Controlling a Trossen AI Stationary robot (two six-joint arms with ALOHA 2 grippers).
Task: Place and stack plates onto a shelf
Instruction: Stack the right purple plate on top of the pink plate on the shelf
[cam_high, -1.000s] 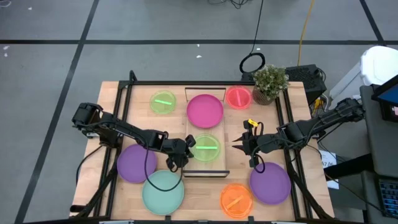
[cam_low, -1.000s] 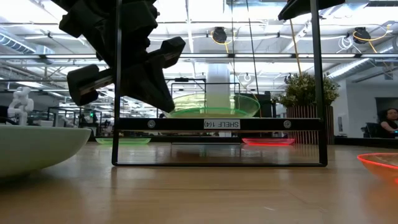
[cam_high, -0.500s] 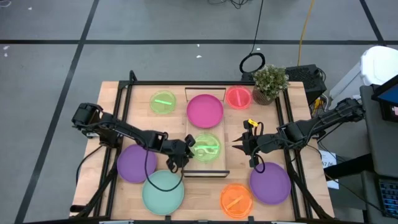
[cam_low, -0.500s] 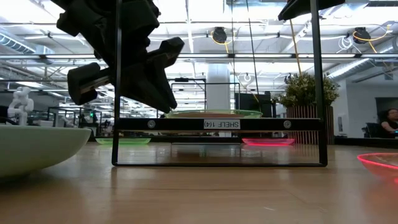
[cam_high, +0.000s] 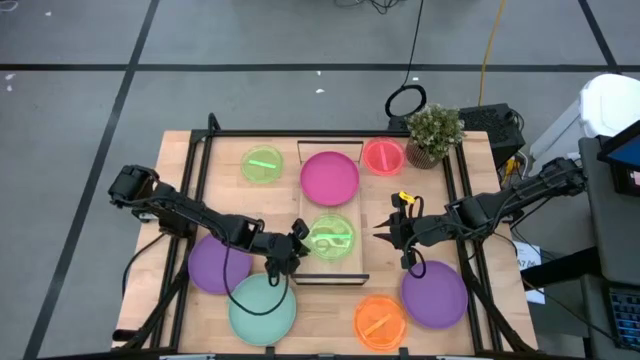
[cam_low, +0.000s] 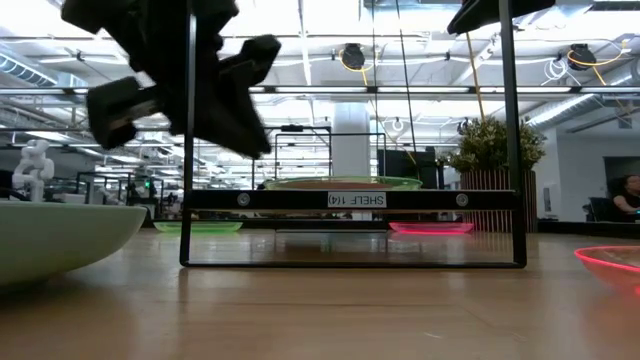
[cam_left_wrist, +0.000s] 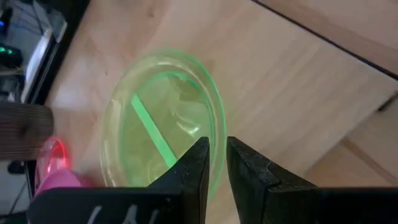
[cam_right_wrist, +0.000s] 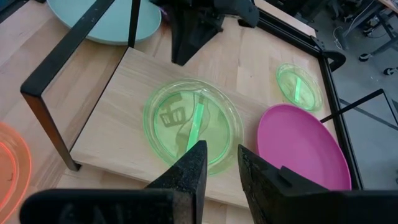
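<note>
The light-wood shelf runs from near to far at the table's middle. A magenta plate lies flat on its far half. A translucent lime-green plate lies flat on its near half. My left gripper hovers just off this plate's left rim, above the shelf's left edge. Its fingers stand a narrow gap apart with nothing between them. My right gripper waits open above the shelf's right edge, pointing at the lime plate.
Around the shelf lie a purple plate, a mint plate, an orange plate, a second purple plate, a small lime plate and a red-pink plate. A potted plant stands at the far right corner.
The lime plate, held tilted above the shelf a second ago, has dropped and now lies flat on the board. My left gripper has let go of it, then just begun to draw back up.
</note>
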